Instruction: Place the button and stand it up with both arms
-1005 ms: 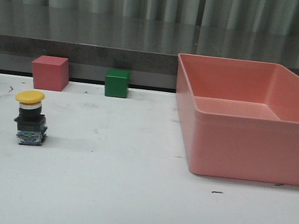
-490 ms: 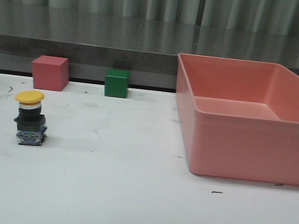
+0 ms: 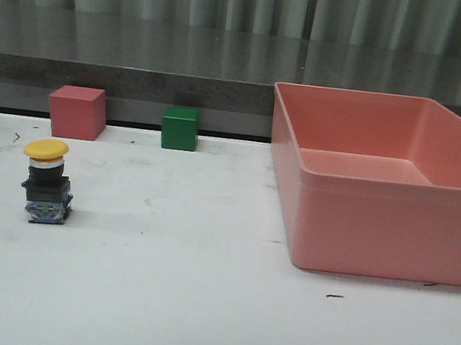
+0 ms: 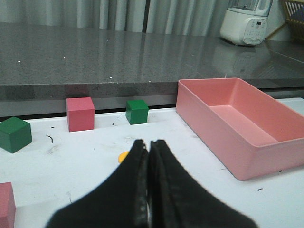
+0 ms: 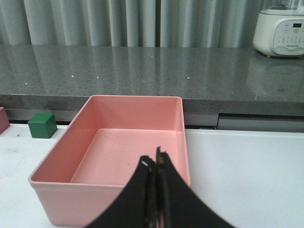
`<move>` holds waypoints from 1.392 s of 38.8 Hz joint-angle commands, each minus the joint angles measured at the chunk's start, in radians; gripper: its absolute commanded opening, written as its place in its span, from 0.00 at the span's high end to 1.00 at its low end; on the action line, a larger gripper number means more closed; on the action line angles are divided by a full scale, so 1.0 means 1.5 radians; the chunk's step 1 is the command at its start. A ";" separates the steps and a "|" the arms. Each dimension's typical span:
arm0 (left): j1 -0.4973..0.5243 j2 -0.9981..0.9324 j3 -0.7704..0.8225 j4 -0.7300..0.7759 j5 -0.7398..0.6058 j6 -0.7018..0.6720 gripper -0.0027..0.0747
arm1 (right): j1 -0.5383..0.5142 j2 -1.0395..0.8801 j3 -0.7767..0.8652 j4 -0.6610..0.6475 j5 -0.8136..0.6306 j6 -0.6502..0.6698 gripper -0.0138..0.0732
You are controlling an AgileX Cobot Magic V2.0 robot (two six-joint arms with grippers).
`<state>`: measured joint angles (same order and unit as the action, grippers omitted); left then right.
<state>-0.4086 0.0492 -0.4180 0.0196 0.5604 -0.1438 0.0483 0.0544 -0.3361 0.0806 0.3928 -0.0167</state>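
Claws, left (image 4: 149, 142) and right (image 5: 156, 164), sit pinched closed and empty; your button (image 3: 44, 182) already stands upright, so simply retract.

My left gripper (image 4: 149, 145) has two matte black fingers that taper from a broad base to slim, rounded tips. My right gripper (image 5: 155, 164) looks the same, black and tapered, with what may be a small pale fleck near one tip.

no readable text, labels or numbers anywhere
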 commanded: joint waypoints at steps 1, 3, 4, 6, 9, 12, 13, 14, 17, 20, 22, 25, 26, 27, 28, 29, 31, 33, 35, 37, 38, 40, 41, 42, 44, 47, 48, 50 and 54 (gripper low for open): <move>-0.005 0.008 -0.024 -0.006 -0.058 -0.007 0.99 | -0.003 0.007 -0.018 -0.007 -0.059 -0.004 0.92; -0.005 0.008 -0.024 -0.006 -0.058 -0.007 0.99 | -0.003 0.007 -0.018 -0.007 -0.059 -0.004 0.92; -0.005 0.008 -0.024 -0.006 -0.057 -0.007 0.99 | -0.003 0.007 -0.018 -0.007 -0.059 -0.004 0.92; -0.005 0.008 -0.024 0.002 -0.055 -0.007 0.99 | -0.003 0.007 -0.018 -0.007 -0.059 -0.004 0.92; -0.005 0.008 -0.019 0.010 -0.061 -0.007 0.99 | -0.003 0.007 -0.018 -0.007 -0.059 -0.004 0.92; 0.001 0.008 -0.003 0.013 -0.085 0.000 0.99 | -0.003 0.007 -0.018 -0.007 -0.059 -0.004 0.92; 0.004 0.008 0.003 0.013 -0.093 0.002 0.99 | -0.003 0.007 -0.018 -0.007 -0.059 -0.004 0.92; 0.010 0.005 0.010 0.013 -0.107 0.004 0.99 | -0.003 0.007 -0.018 -0.007 -0.059 -0.004 0.92; 0.034 -0.004 0.032 0.005 -0.144 0.007 0.99 | -0.003 0.007 -0.018 -0.007 -0.059 -0.004 0.92; 0.069 -0.024 0.058 -0.001 -0.168 0.012 0.99 | -0.003 0.007 -0.018 -0.007 -0.059 -0.004 0.92; 0.096 -0.039 0.077 -0.009 -0.179 0.016 0.99 | -0.003 0.007 -0.018 -0.007 -0.059 -0.004 0.92; 0.143 -0.054 0.109 -0.021 -0.191 0.016 0.99 | -0.003 0.007 -0.018 -0.007 -0.059 -0.004 0.92; 0.159 -0.051 0.123 -0.021 -0.198 0.016 0.99 | -0.003 0.007 -0.018 -0.007 -0.059 -0.004 0.92; 0.175 -0.051 0.131 -0.021 -0.202 0.016 0.99 | -0.003 0.007 -0.018 -0.007 -0.059 -0.004 0.92; 0.190 -0.052 0.143 -0.023 -0.207 0.016 0.99 | -0.003 0.007 -0.018 -0.007 -0.059 -0.004 0.92; 0.205 -0.052 0.154 -0.023 -0.212 0.016 0.99 | -0.003 0.007 -0.018 -0.007 -0.059 -0.004 0.92; 0.228 -0.052 0.173 -0.023 -0.220 0.016 0.99 | -0.003 0.007 -0.018 -0.007 -0.059 -0.004 0.92; 0.252 -0.052 0.196 -0.023 -0.232 0.016 0.99 | -0.003 0.007 -0.018 -0.007 -0.059 -0.004 0.92; 0.272 -0.052 0.218 -0.023 -0.247 0.016 0.99 | -0.003 0.007 -0.018 -0.007 -0.059 -0.004 0.92; 0.291 -0.052 0.240 -0.023 -0.263 0.016 0.99 | -0.003 0.007 -0.018 -0.007 -0.059 -0.004 0.92; 0.300 -0.052 0.251 -0.023 -0.273 0.016 0.99 | -0.003 0.007 -0.018 -0.007 -0.059 -0.004 0.92; 0.315 -0.052 0.270 -0.023 -0.293 0.016 0.99 | -0.003 0.007 -0.018 -0.007 -0.059 -0.004 0.92; 0.322 -0.052 0.280 -0.023 -0.306 0.016 0.99 | -0.003 0.007 -0.018 -0.007 -0.059 -0.004 0.92; 0.328 -0.052 0.288 -0.023 -0.319 0.016 0.99 | -0.003 0.007 -0.018 -0.007 -0.059 -0.004 0.92; 0.334 -0.052 0.286 -0.023 -0.300 0.016 0.99 | -0.003 0.007 -0.018 -0.007 -0.059 -0.004 0.92; 0.333 -0.052 0.286 -0.023 -0.308 0.016 0.99 | -0.003 0.007 -0.018 -0.007 -0.059 -0.004 0.92; 0.333 -0.052 0.286 -0.023 -0.308 0.016 0.99 | -0.003 0.007 -0.018 -0.007 -0.059 -0.004 0.92; 0.333 -0.052 0.286 -0.023 -0.308 0.016 0.99 | -0.003 0.007 -0.018 -0.007 -0.059 -0.004 0.92; 0.333 -0.052 0.286 -0.023 -0.308 0.016 0.99 | -0.003 0.007 -0.018 -0.007 -0.059 -0.004 0.92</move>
<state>0.0910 -0.0051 0.0036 -0.0053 0.1892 -0.1213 0.0483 0.0544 -0.3361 0.0806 0.3908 -0.0167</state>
